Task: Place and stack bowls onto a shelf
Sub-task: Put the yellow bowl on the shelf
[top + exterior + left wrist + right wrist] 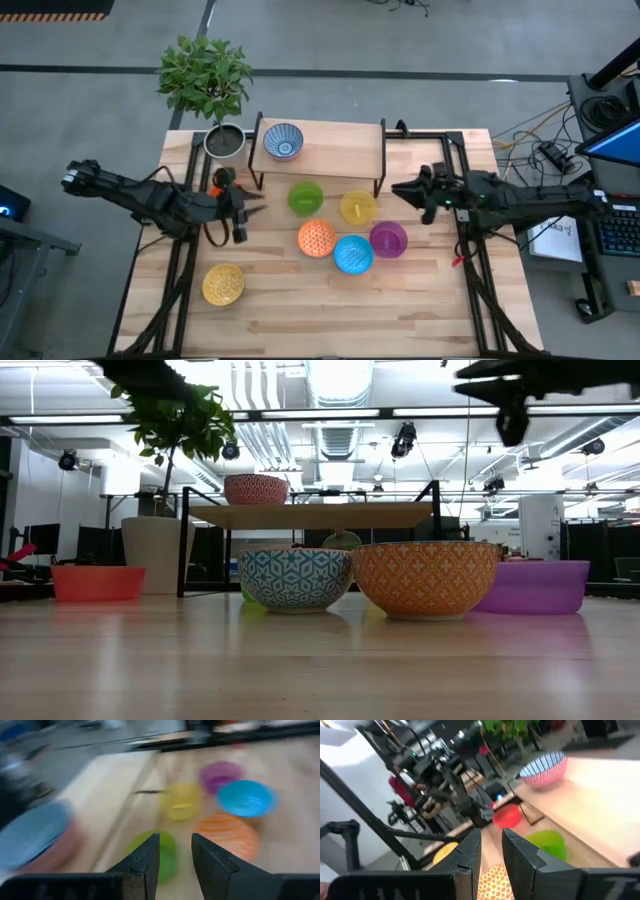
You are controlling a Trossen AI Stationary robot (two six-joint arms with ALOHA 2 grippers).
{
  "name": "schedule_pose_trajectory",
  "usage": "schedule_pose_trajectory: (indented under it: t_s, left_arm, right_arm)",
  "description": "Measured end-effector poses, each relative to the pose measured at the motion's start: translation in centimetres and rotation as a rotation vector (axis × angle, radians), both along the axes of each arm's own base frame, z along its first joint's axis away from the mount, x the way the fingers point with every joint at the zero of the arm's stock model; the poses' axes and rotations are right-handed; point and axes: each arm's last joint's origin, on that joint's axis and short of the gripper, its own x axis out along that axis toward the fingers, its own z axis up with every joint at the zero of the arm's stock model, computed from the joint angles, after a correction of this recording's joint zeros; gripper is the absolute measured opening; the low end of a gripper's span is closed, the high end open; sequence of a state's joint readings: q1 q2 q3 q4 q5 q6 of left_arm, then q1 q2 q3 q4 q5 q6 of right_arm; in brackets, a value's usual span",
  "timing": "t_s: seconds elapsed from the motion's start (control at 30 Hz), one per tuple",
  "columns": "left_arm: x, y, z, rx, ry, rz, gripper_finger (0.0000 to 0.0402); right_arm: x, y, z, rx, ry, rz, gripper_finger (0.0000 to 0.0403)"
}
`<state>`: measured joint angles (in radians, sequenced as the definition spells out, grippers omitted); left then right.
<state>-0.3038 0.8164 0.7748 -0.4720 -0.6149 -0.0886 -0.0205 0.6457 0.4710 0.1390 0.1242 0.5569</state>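
Shelf [330, 135] carries one bowl so far: blue-white bowl [283, 141], at its end nearest my left gripper [250, 212]. Seven bowls not yet shelved.

Left gripper: above the table [290, 300], just off the shelf's front corner, jaws slightly apart and holding nothing. Red bowl [222, 181] sits right beside it, toward the plant pot [225, 141]. Green bowl [306, 197] lies straight ahead of the jaws, yellow bowl [358, 207] beyond it. Speckled bowl [223, 284] is off on its own, well behind this gripper toward the table's front edge.

Right gripper [405, 189]: high over the table at the shelf's other end, jaws narrowly parted, empty. Purple bowl [388, 239] is nearest below it; bright blue bowl [353, 254] and orange bowl [317, 238] sit past that, close together and perhaps touching.

Handling, my judgement: the bowls look rigid, glazed or hard plastic, so light but slick, and the patterned ones possibly ceramic and chippable. Best hold is the rim, one jaw inside and one outside the wall, with the bowl kept level. Neighbours crowd the middle cluster, so approach on the open side.
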Motion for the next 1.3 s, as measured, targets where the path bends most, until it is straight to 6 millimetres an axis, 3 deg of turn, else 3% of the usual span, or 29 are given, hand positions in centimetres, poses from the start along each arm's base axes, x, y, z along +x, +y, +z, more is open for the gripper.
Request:
schedule_pose_trajectory:
  t_s: [0.13,0.23,0.3,0.6,0.77,1.0,1.3]
  left_arm:
    - [-1.0,0.4,-1.0,0.029,0.02,0.042,0.0091]
    - [-1.5,0.6,-1.5,0.039,0.02,0.037,0.0091]
    - [-1.8,0.7,-2.1,0.048,0.03,0.034,0.0091]
    - [-2.0,0.7,-4.5,0.068,0.058,0.026,0.0091]
    - [-2.0,0.7,-4.5,0.085,0.064,0.018,0.0091]
    - [-2.0,0.8,-4.1,0.151,0.078,-0.007,0.0091]
    - [-2.1,0.8,-4.1,0.157,0.081,-0.006,0.0091]
  right_arm:
    - [2.9,0.3,1.5,0.023,0.088,0.013,0.0068]
    - [4.8,0.6,2.0,0.05,0.248,0.02,0.0068]
    - [6.1,0.8,3.6,0.074,0.289,0.013,0.0068]
    - [9.5,2.0,6.3,0.291,0.744,-0.09,0.0068]
    - [11.2,3.2,5.7,0.338,0.94,-0.145,0.0068]
    - [14.8,4.8,3.3,0.318,1.064,-0.019,0.0068]
    - [18.6,3.6,-0.5,0.214,1.179,0.011,0.0072]
